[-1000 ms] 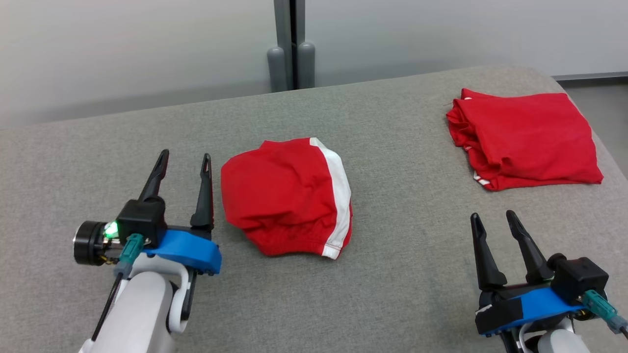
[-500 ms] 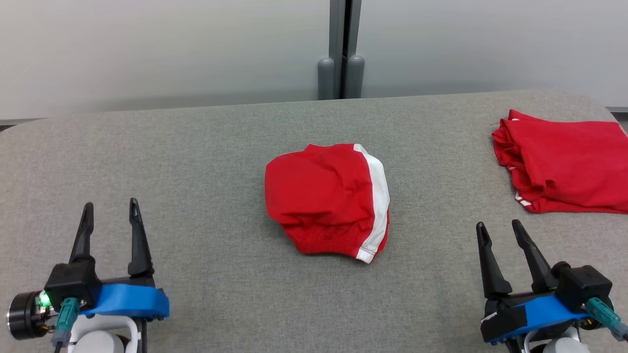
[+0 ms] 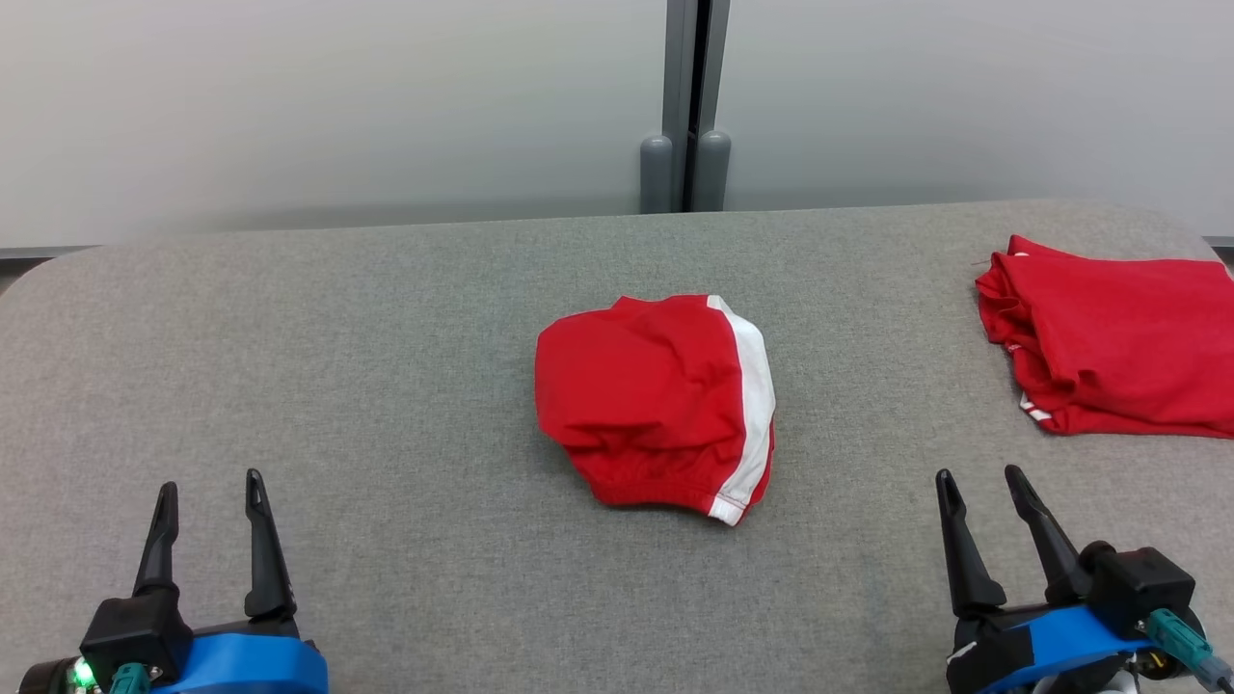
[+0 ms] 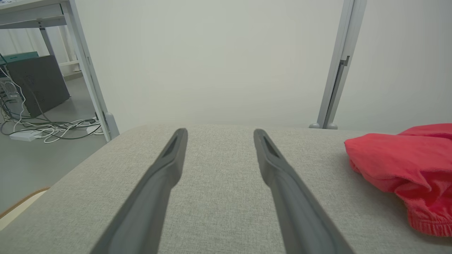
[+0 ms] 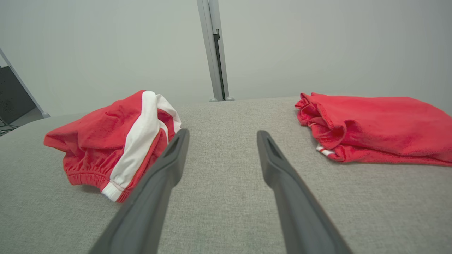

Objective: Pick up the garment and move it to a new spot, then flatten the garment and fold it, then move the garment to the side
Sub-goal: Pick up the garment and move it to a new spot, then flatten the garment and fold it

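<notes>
Head view, garment: You see the garment [image 3: 656,400], red with a white stripe, bunched in a mound mid-table, well apart from every edge of the grey table [image 3: 386,337].
Head view, left gripper: Your left gripper [image 3: 210,487] sits at the lower left, fingers spread wide and holding nothing. Bare grey surface lies between it and the garment.
Head view, right gripper: Your right gripper [image 3: 979,474] sits at the lower right, fingers also spread and empty.
Head view, edges: The far edge runs straight below the wall and rounds off at the far left corner. A folded red pile [image 3: 1118,347] lies at the right side, cut by the frame.
Left wrist view, fingers: Both point over bare table with nothing between them. The garment [image 4: 399,165] lies off to their right.
Left wrist view, edges: The table curves away on the left, down to floor with cables [image 4: 53,128].
Right wrist view, fingers: Parted and empty, they frame an open lane of table, with the garment [image 5: 116,141] left of it and the folded red pile [image 5: 370,123] right.
</notes>
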Motion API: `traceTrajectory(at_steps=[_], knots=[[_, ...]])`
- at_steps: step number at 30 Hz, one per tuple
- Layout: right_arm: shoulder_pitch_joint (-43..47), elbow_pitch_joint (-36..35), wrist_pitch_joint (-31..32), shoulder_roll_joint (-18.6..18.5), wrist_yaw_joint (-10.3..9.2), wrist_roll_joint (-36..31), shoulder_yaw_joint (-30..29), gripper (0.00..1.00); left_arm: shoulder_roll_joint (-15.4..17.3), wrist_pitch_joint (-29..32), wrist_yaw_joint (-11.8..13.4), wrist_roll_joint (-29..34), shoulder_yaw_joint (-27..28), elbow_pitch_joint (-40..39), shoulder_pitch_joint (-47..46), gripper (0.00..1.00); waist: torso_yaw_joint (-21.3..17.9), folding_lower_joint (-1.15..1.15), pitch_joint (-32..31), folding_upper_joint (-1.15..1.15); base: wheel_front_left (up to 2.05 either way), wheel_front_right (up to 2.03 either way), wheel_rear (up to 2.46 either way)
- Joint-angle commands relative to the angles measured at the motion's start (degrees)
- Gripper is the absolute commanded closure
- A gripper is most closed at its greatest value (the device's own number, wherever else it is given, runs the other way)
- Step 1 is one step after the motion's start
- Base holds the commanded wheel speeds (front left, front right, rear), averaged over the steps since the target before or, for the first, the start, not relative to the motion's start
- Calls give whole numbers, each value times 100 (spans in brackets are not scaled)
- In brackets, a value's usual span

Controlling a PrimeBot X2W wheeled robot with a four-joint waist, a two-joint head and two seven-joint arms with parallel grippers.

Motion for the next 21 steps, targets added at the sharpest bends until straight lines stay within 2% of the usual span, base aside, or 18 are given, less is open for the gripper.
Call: traceTrajectory(at_steps=[1,21], knots=[[72,8,-20,-18,1,-41,-11,0,-43,-24,-40,45,33,-23,56,0,4,0,-1,-1,0,0,0],[89,30,-20,1,1,-32,-34,0,-309,-24,-261,351,328,54,57,0,-21,0,31,-1,0,0,0]])
